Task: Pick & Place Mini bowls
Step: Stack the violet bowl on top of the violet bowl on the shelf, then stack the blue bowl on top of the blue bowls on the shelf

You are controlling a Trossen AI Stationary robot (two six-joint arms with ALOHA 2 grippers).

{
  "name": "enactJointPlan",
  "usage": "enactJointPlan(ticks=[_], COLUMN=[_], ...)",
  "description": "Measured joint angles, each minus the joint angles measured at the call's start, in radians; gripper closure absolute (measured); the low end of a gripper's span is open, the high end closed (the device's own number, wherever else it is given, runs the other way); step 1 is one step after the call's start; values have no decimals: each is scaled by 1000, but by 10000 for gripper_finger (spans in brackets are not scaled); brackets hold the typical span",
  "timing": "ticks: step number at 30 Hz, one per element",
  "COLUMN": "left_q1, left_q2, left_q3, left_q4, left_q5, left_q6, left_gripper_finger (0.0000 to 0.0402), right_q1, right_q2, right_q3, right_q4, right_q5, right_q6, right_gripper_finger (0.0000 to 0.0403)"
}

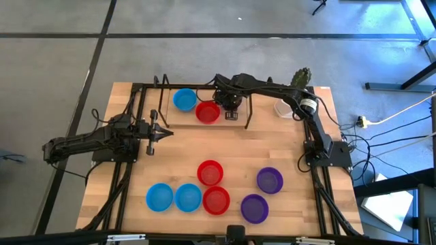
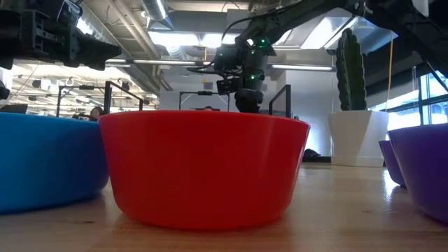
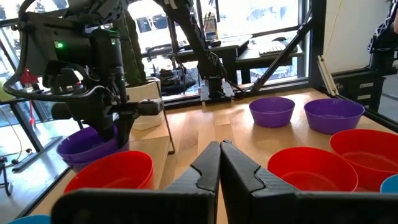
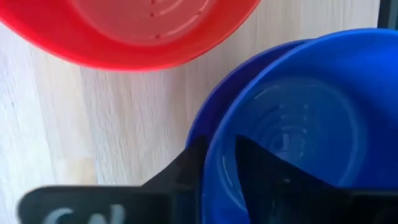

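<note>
Fingers of the right gripper: parted narrowly, astride the rim of the top bowl in a purple stack, apparently not clamping. Across the table, reads as roughly half done. At the far edge, gathered already: that stack, a red bowl and a blue bowl, close together. Leaves six loose bowls near the front: two blue, two red, two purple. Off to the left, idle left gripper, fingers pressed together.
</note>
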Motion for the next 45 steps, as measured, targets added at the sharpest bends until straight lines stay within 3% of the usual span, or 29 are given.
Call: enactJointPlan(ticks=[11,27,34,39,45], left_q1=[0,0,0,0,0], left_q2=[0,0,0,0,0], left_q3=[0,0,0,0,0], left_q4=[0,0,0,-3,-8], left_q5=[0,0,1,1,1], left_q6=[0,0,0,0,0], left_gripper_finger=[391,391,395,394,391], right_q1=[1,42,84,172,289], right_q2=[0,-1,-2,-28,-190], right_q3=[51,162,249,292,293], right_q4=[-33,-221,-229,-175,71], right_q5=[20,64,150,182,-112], right_q6=[34,53,88,10,-53], right_gripper_finger=[265,260,261,298,393])
